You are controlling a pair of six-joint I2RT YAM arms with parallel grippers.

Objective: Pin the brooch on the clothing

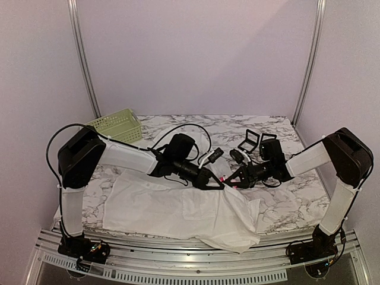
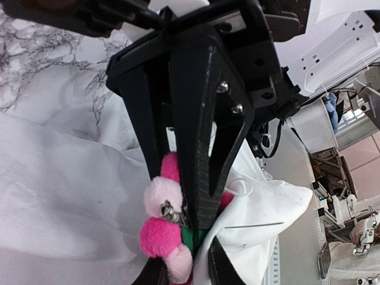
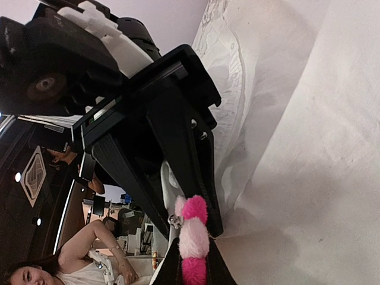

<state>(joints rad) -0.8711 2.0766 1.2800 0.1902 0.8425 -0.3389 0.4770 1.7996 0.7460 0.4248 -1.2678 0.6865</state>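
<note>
Top external view: the white shirt [image 1: 172, 208] lies spread across the near half of the marble tabletop [image 1: 297, 196]. It is thin and creased, and one corner droops over the front edge. A faint square outline shows on its middle, perhaps a pocket; I cannot make out buttons or a collar from here. The brooch [image 2: 160, 234] is a small cluster of fluffy balls, hot pink and pale pink. It has a bit of green under it and a small metal clasp at one side. It hangs just above the shirt's far edge, right of the middle, between the two hands.

The left arm rises from its base to a high elbow at the left. Its forearm slopes down and to the right towards the middle. The right arm mirrors it, its forearm sloping down and to the left, so the hands meet tip to tip.

The left hand [image 2: 178, 199] has its fingers drawn close together, and the brooch sits pinched at their tips. A fold of white cloth stands up just beside it. The right hand [image 3: 191, 225] is clamped on the same brooch from the opposite side, with its fingers nearly together. A green basket [image 1: 116, 126] sits at the back left corner.
</note>
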